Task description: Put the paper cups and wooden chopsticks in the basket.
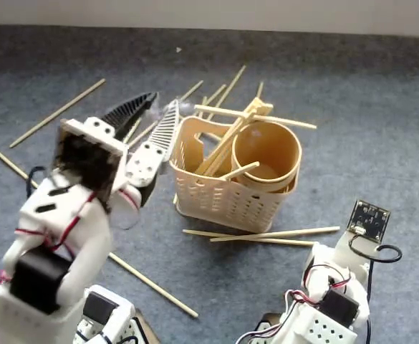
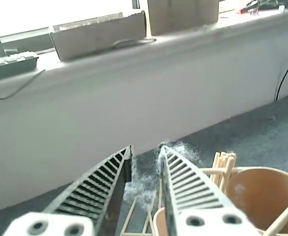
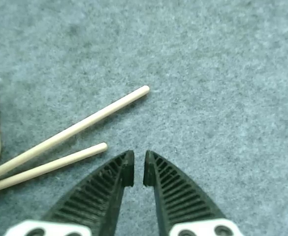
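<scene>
Office or lab workroom set up as robot test bench. Grey carpet-like cover (image 1: 381, 93) over tabletop. Behind far edge, white wall with ledge (image 2: 148, 54). Ledge carries computer keyboard (image 2: 11, 63) and cardboard boxes (image 2: 99, 33). Black cable (image 2: 287, 64) hangs down wall. Arm (image 1: 59, 236) has white plastic shell and exposed wiring.

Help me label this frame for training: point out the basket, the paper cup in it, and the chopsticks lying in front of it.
basket (image 1: 216, 197), high view, front lattice wall.
paper cup (image 1: 277, 147), high view, inner wall.
chopsticks (image 1: 295, 232), high view, shaft of one.
</scene>
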{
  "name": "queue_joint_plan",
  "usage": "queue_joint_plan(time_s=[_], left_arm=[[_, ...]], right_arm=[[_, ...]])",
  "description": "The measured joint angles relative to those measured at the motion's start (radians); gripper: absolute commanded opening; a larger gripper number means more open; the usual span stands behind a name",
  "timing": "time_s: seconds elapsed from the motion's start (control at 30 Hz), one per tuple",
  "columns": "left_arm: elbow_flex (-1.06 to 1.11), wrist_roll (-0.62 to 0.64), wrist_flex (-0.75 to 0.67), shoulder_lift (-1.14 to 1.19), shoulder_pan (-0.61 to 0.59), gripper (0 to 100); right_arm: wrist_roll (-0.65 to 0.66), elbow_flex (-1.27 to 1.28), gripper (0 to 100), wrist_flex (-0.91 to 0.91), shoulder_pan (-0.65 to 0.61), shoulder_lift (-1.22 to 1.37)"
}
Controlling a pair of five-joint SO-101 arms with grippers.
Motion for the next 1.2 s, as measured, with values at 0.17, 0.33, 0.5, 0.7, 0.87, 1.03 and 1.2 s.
queue_joint_plan(time_s=[0.17, 0.33, 0.5, 0.7, 0.87, 1.03, 1.2], left_arm=[[-0.12, 0.0, 0.009, -0.009, 0.011, 12], [-0.109, -0.002, 0.009, 0.109, 0.126, 12], [-0.074, -0.002, -0.094, 0.344, 0.107, 12], [-0.081, -0.002, -0.164, 0.479, 0.092, 9], [0.04, 0.0, -0.048, 0.442, -0.018, 6], [0.282, -0.063, 0.026, 0.278, -0.068, 6], [0.425, -0.126, 0.048, 0.106, -0.075, 6]], right_arm=[[0.0, 0.0, 5.6, 0.0, 0.0, 0.0], [0.0, 0.0, 5.6, 0.0, 0.0, 0.0], [0.0, 0.0, 5.6, 0.0, 0.0, 0.0], [0.0, 0.0, 5.6, 0.0, 0.0, 0.0], [0.0, 0.0, 5.6, 0.0, 0.0, 0.0], [0.0, 0.0, 5.6, 0.0, 0.0, 0.0], [0.0, 0.0, 5.6, 0.0, 0.0, 0.0]])
